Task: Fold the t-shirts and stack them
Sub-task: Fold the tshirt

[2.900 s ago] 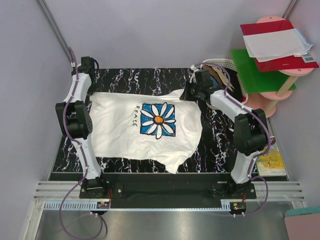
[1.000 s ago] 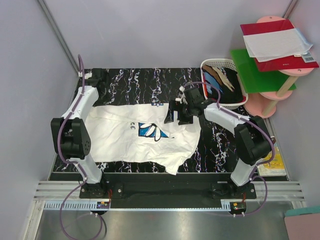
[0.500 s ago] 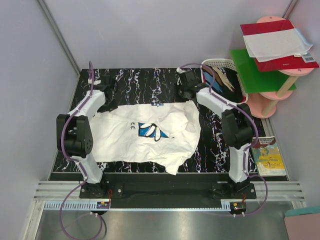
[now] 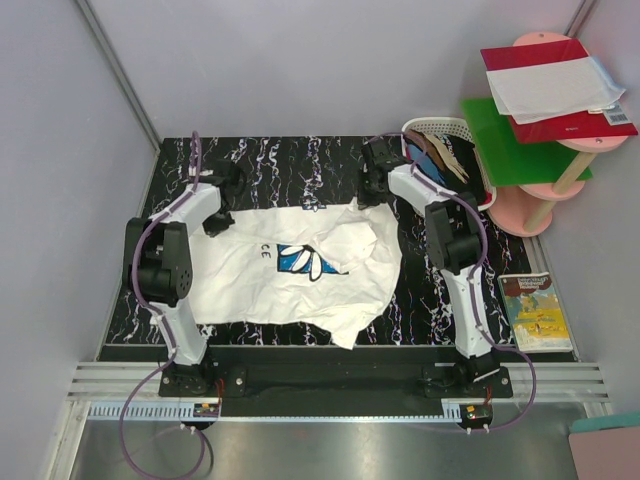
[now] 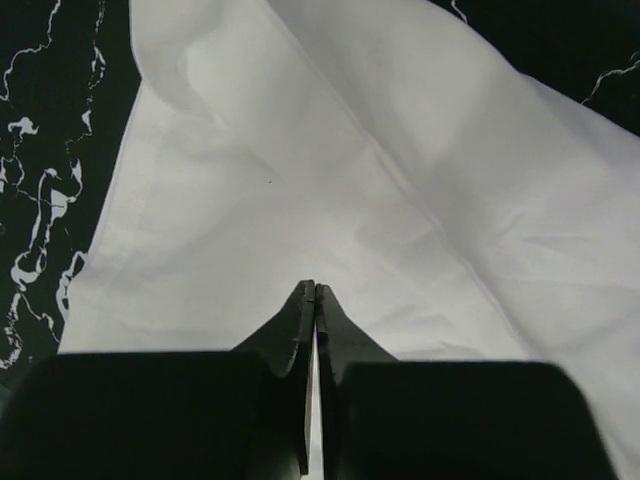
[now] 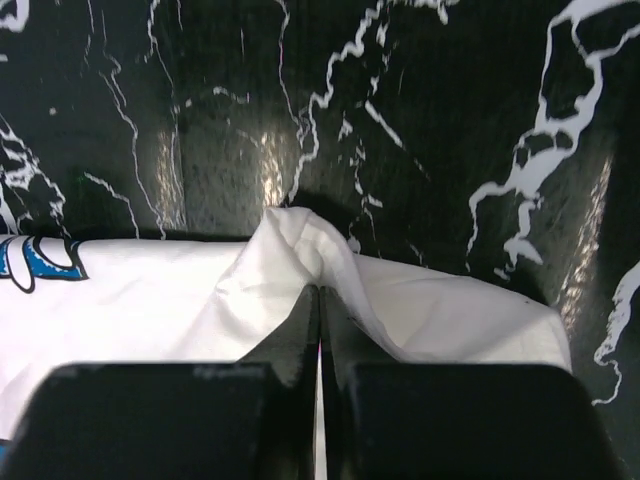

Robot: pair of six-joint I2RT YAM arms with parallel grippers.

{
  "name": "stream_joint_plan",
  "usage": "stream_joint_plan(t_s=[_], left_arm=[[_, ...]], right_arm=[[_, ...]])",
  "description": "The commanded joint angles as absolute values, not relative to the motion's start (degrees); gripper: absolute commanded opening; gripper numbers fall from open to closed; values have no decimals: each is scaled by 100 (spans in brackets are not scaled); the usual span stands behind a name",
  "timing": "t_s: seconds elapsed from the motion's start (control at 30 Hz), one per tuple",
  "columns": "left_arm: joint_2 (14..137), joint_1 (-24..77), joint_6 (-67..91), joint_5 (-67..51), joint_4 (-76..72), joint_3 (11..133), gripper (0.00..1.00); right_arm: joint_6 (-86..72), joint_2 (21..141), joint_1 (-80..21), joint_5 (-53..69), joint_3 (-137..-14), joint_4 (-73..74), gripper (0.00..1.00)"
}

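The white t-shirt (image 4: pixel 290 270) lies spread on the black marbled table (image 4: pixel 280 160). Its far part is folded over, so only half of the blue daisy print (image 4: pixel 305 260) and the letters CE show. My left gripper (image 4: pixel 218 213) is at the shirt's far left corner. In the left wrist view it (image 5: pixel 315 288) is shut, its tips over flat white cloth (image 5: pixel 300 180) with nothing bunched between them. My right gripper (image 4: pixel 368 195) is at the far right corner. In the right wrist view it (image 6: pixel 320 290) is shut on a raised pinch of the white cloth (image 6: pixel 300 235).
A white basket (image 4: pixel 445 126) with dark, blue and tan clothes stands at the table's far right, close to my right arm. Beyond it a green board (image 4: pixel 520 140) and a red folder with white paper (image 4: pixel 555 80) sit on pink stands. A booklet (image 4: pixel 528 305) lies on the table's near right corner.
The far part of the shirt has been folded toward the near side, hiding half the print. Both grippers have since come to the shirt's new far edge, the left moving in from the far left.
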State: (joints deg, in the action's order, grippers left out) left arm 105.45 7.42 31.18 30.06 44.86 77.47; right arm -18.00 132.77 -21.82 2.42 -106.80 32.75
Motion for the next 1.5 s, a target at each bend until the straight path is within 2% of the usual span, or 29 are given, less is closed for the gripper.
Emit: stream_joint_plan(t_s=[0.0,0.33,0.4,0.47,0.5,0.57,0.6,0.63,0.77,0.93,1.07,1.23,1.47], left_arm=[[10784,782,3155,2795,4324,7910,0],[9924,888,3278,2830,4280,7734,2],[9520,975,3261,2804,4245,7699,14],[9038,1107,3182,2690,4088,7638,31],[8852,1160,3129,2646,4000,7533,59],[8274,1300,3085,2706,3727,7375,93],[8105,1327,3076,2724,3640,7191,99],[7947,1327,2972,2716,3386,7076,99],[7926,1327,2865,2969,3252,6978,99],[8963,1196,3040,3164,3515,7356,98],[9911,976,3217,2945,3551,7847,93],[10423,651,3313,2725,3560,8279,88],[11065,361,3261,2751,3586,8954,88]], right_arm=[[-1925,13833,-2004,-149,-11495,3858,0],[-1829,14730,-1345,-781,-13357,4201,0],[-1645,14792,-1327,-843,-13604,4184,0],[-1311,14731,-1327,-485,-13799,4087,0],[-1249,14643,-1336,-344,-13781,4052,0],[-1160,14135,-1345,261,-13274,3676,0],[-1195,13881,-1353,446,-12941,3430,0],[-1282,13304,-1388,875,-12120,2758,0],[-1485,12122,-1590,1274,-10478,1320,0],[-1530,11918,-1810,1835,-10284,1459,0],[-1573,11857,-1942,1942,-10038,1477,1],[-1582,11716,-2074,2057,-9704,1398,1],[-1635,11716,-2127,2197,-9510,1310,2]])
